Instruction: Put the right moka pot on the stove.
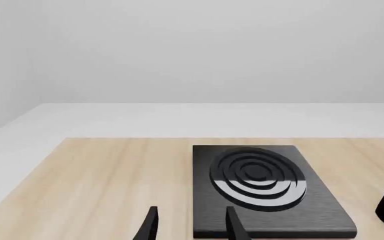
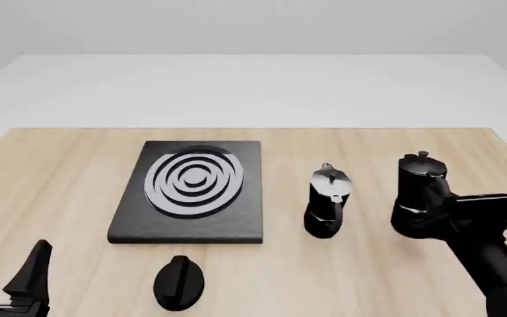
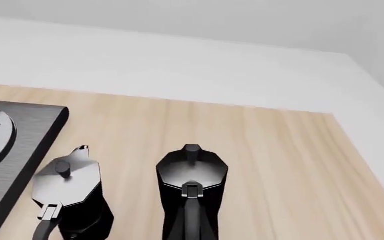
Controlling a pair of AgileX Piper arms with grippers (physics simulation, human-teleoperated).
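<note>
Reading no labels anywhere, I see my right claw [image 2: 437,212] at the faceted black right moka pot [image 2: 420,195]; I cannot tell its grip. My left claw [image 2: 8,267] hangs apart over the pale wooden worktop [image 2: 60,172], near the matte black stove [image 2: 192,190] with silver rings.

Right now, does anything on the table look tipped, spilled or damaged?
Nothing stands out. Both pots stand upright on the table: the right moka pot and the left moka pot. The stove lies flat, with a round knob in front. No spill is visible.
</note>
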